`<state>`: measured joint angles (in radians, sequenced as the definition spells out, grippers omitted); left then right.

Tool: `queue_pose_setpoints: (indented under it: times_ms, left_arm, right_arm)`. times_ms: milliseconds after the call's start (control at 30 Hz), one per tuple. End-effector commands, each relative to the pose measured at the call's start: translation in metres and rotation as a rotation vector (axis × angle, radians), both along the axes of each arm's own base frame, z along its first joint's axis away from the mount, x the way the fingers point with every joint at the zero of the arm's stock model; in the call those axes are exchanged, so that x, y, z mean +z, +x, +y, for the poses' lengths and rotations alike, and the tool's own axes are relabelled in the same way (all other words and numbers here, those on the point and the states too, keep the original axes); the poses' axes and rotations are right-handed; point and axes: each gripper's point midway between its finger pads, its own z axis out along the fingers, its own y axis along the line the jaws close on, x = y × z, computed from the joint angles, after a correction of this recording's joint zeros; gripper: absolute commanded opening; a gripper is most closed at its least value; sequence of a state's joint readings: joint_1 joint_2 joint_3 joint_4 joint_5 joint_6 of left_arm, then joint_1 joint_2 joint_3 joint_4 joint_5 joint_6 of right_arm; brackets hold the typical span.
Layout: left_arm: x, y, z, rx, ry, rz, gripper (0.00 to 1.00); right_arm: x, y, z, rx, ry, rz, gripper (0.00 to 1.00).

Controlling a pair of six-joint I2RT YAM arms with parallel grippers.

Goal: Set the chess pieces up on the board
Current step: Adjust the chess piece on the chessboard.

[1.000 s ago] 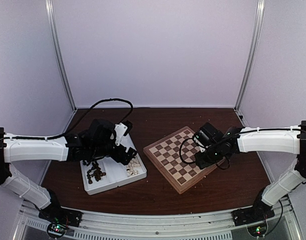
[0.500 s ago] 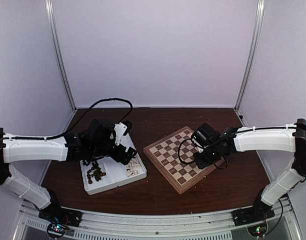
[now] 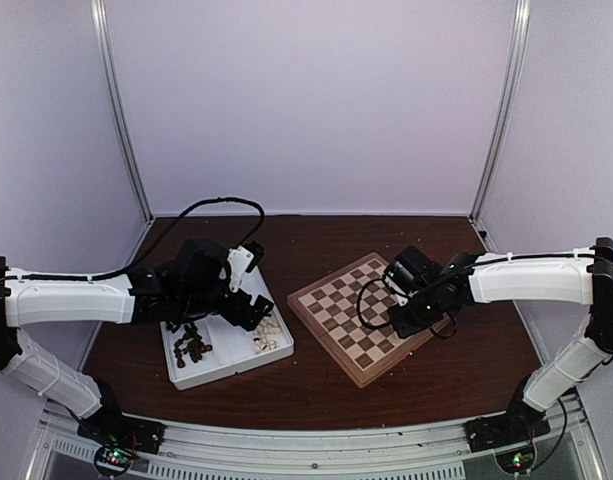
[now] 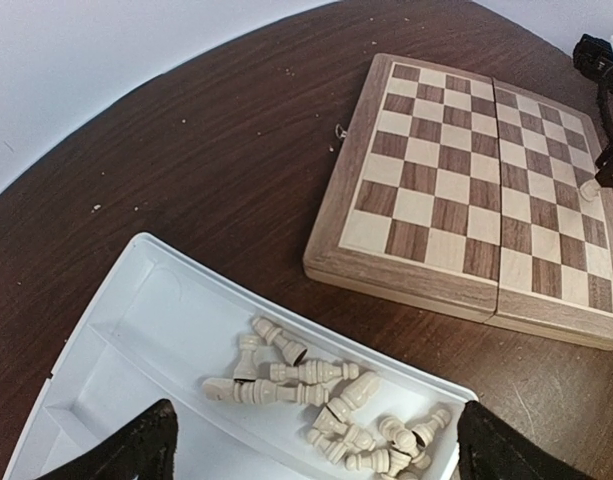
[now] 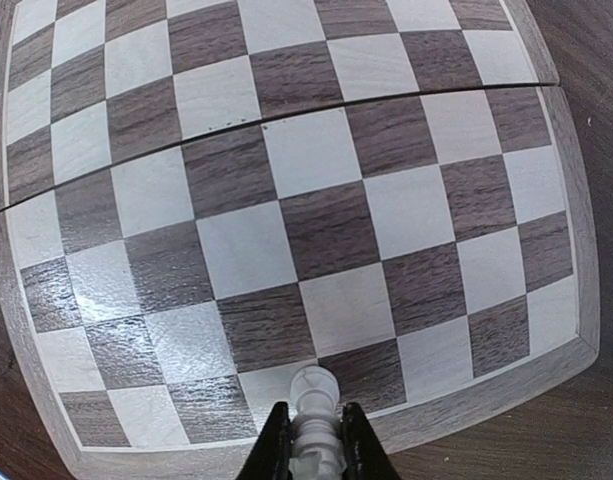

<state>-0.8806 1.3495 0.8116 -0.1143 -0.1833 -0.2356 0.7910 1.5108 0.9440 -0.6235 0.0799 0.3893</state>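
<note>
The board [image 3: 356,315] lies right of centre; it also shows in the left wrist view [image 4: 466,190] and the right wrist view [image 5: 286,200]. My right gripper [image 5: 313,440] is shut on a cream-white chess piece [image 5: 316,405], held over a square in the board's edge row; that piece also shows in the left wrist view [image 4: 588,187]. My left gripper [image 4: 311,445] is open above the white tray [image 4: 176,320], over several cream-white pieces [image 4: 316,385] lying loose. Dark brown pieces [image 3: 193,343] lie in the tray's left compartment.
The white two-compartment tray [image 3: 248,358] sits left of the board on the dark wooden table [image 3: 316,240]. A black cable [image 3: 221,203] loops behind the left arm. White walls and metal posts close in the back and sides.
My right gripper has moved slightly down over the board with the cream-white piece. My left arm has barely moved.
</note>
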Motion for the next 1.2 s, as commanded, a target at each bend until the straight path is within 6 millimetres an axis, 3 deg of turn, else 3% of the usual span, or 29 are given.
queue_pose_setpoints:
  times_ms: [0, 1167]
  left_arm:
    - [0.008, 0.003, 0.000, 0.006, -0.028, -0.024, 0.98]
    - [0.007, 0.002, 0.000, 0.004, -0.028, -0.024, 0.98]
  right_arm:
    - [0.021, 0.007, -0.007, -0.022, -0.014, -0.058, 0.10]
    - [0.003, 0.015, -0.019, -0.057, -0.058, -0.054, 0.13]
